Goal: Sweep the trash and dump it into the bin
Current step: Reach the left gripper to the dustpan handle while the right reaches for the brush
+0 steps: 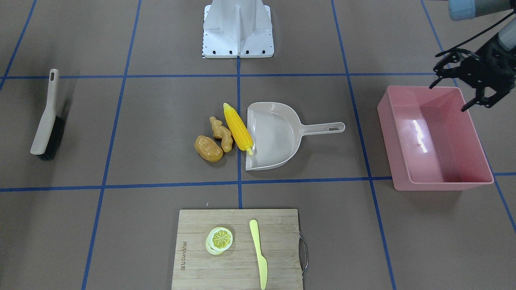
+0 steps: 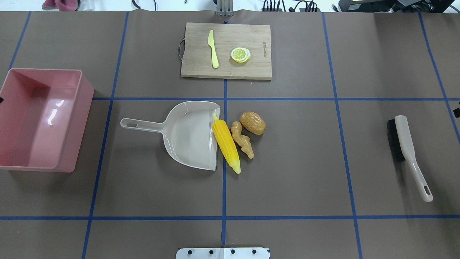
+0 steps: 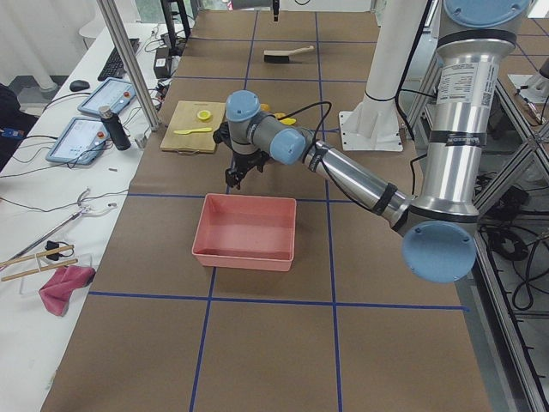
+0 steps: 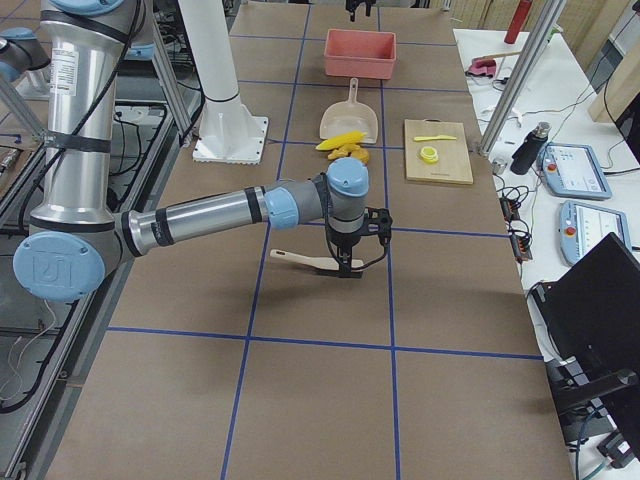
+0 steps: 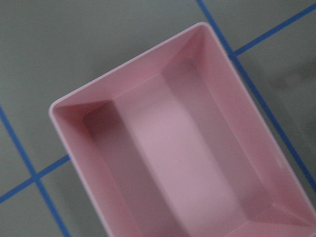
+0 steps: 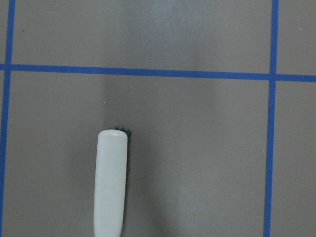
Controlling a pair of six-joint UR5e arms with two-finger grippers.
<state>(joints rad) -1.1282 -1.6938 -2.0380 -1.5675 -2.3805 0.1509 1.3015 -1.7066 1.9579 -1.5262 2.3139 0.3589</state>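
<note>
The trash lies mid-table in a tight group: a yellow corn cob [image 1: 238, 128] against the lip of the beige dustpan [image 1: 274, 135], a tan ginger root [image 1: 221, 133] beside it, and a brown potato [image 1: 208, 148] outermost. The pink bin [image 1: 437, 161] stands empty off the dustpan's handle end; the left wrist view looks straight down into the bin [image 5: 173, 158]. My left gripper [image 1: 447, 96] hangs open above the bin's far corner, holding nothing. My right gripper [image 4: 349, 265] hovers over the brush [image 4: 305, 260]; I cannot tell whether it is open or shut.
The beige brush [image 2: 406, 144] with black bristles lies flat at the table's right end; its tip [image 6: 111, 182] shows in the right wrist view. A wooden cutting board [image 2: 251, 34] at the far edge carries a lemon slice [image 2: 240, 54] and a pale yellow knife [image 2: 213, 48].
</note>
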